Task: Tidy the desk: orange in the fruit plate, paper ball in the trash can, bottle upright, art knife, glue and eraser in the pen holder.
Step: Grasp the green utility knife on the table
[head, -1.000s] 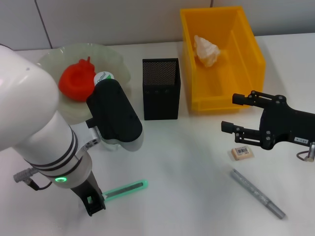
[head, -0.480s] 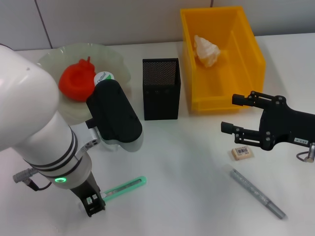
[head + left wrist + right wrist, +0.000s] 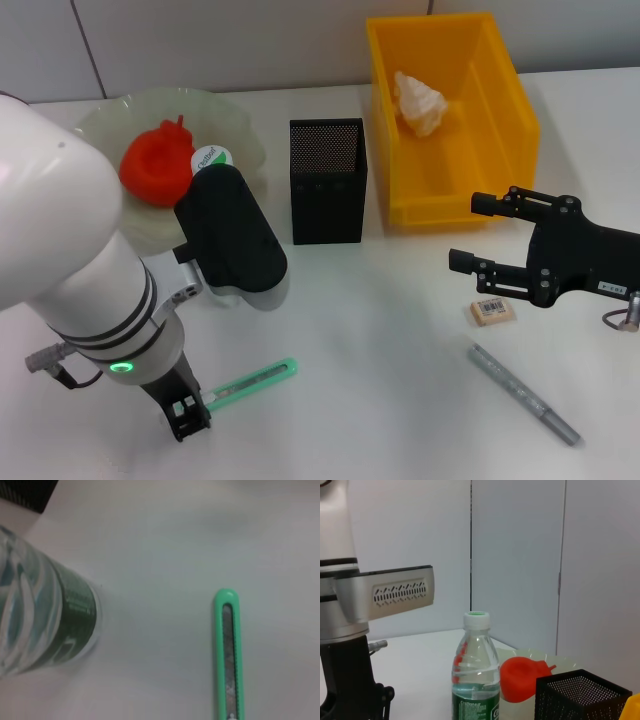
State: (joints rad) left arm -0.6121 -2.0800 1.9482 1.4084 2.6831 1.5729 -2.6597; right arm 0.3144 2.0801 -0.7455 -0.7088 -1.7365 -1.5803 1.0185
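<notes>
The green art knife (image 3: 252, 381) (image 3: 230, 655) lies on the table, its near end at my left gripper (image 3: 187, 412), low at the front left. The bottle (image 3: 476, 672) (image 3: 45, 625) stands upright, and its white cap (image 3: 210, 156) peeks out behind my left forearm. The orange (image 3: 157, 163) sits in the fruit plate (image 3: 235, 125). The paper ball (image 3: 420, 100) lies in the yellow trash can (image 3: 520, 110). My right gripper (image 3: 476, 230) hovers open, just beyond the eraser (image 3: 492, 311). The grey pen-shaped glue (image 3: 523, 393) lies at the front right. The black mesh pen holder (image 3: 327, 180) stands in the middle.
My bulky left arm (image 3: 70, 260) covers the table's left front and hides most of the bottle from the head view. The pen holder stands close between the plate and the trash can. A wall runs along the back of the table.
The art knife's far end swung slightly toward the back and my left gripper opened a little. The right arm stayed put.
</notes>
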